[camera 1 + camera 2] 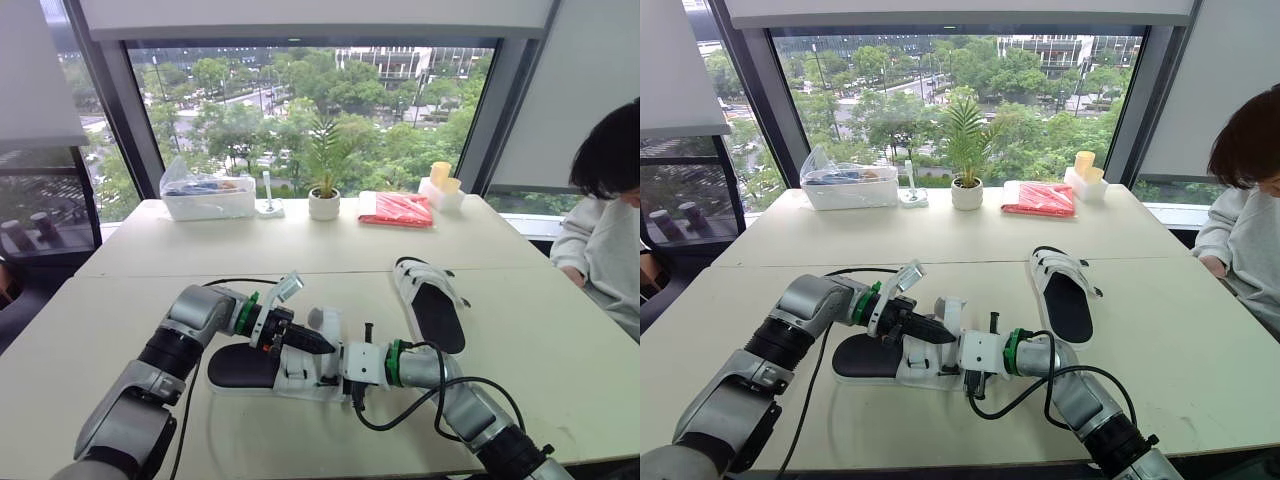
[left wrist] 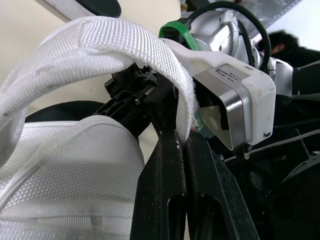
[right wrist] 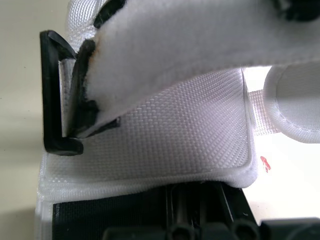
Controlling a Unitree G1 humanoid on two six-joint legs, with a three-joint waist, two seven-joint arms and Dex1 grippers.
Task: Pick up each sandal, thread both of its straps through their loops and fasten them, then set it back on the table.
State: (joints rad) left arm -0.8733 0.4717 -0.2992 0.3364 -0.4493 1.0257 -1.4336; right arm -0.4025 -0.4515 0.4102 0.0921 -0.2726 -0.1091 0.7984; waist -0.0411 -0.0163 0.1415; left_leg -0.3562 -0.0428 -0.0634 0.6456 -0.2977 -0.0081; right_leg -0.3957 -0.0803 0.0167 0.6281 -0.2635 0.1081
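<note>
A white-strapped sandal with a black sole (image 1: 245,368) lies flat near the table's front edge. My left gripper (image 1: 328,346) hovers over its straps, shut on the end of a white strap (image 2: 150,55); the black fingers (image 2: 167,185) pinch it near its tip. My right gripper (image 1: 318,376) comes in from the right and presses against the sandal's white upper (image 3: 175,135), next to a black plastic loop (image 3: 54,100) that a strap passes through. The second sandal (image 1: 435,308) lies flat further back to the right, untouched.
A seated person (image 1: 608,215) leans over the table's right edge. Along the far side stand a clear plastic box (image 1: 208,196), a small potted plant (image 1: 324,200), a red packet (image 1: 398,210) and yellow cups (image 1: 441,176). A black cable (image 1: 425,402) loops beside my right arm.
</note>
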